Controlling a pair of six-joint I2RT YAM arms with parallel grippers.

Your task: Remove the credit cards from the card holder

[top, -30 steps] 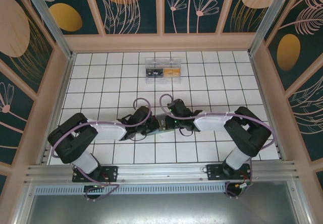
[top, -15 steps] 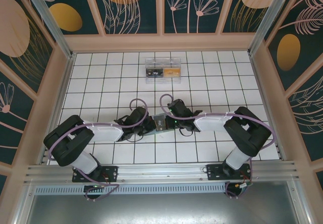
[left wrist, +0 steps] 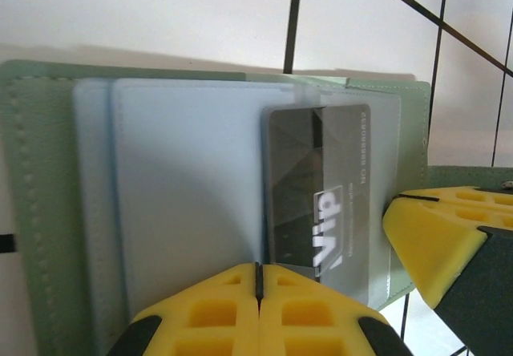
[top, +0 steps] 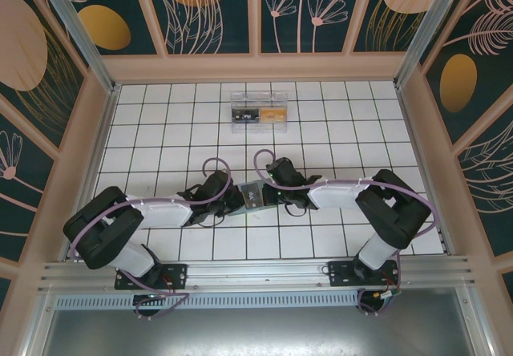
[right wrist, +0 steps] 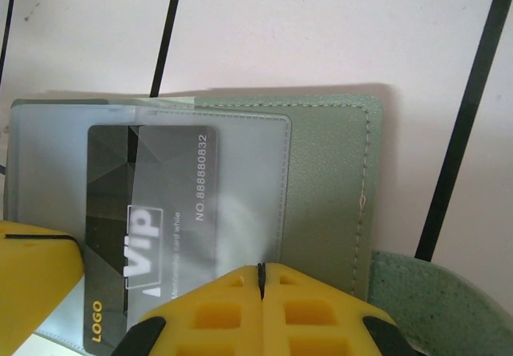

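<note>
Both closed, the left pincer (left wrist: 258,269) and right pincer (right wrist: 260,270) touch the card holder's (left wrist: 48,212) face on either side of the black credit card (left wrist: 313,188)

Left hand (top: 239,199) advanced onto card holder (top: 253,193); arm stretched flatter.

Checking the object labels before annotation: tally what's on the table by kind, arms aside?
card holder: 1
clear plastic box: 1
cards: 3 (black VIP card in the holder's clear sleeve; black card and gold card seen through the box)
Total: 5
</note>
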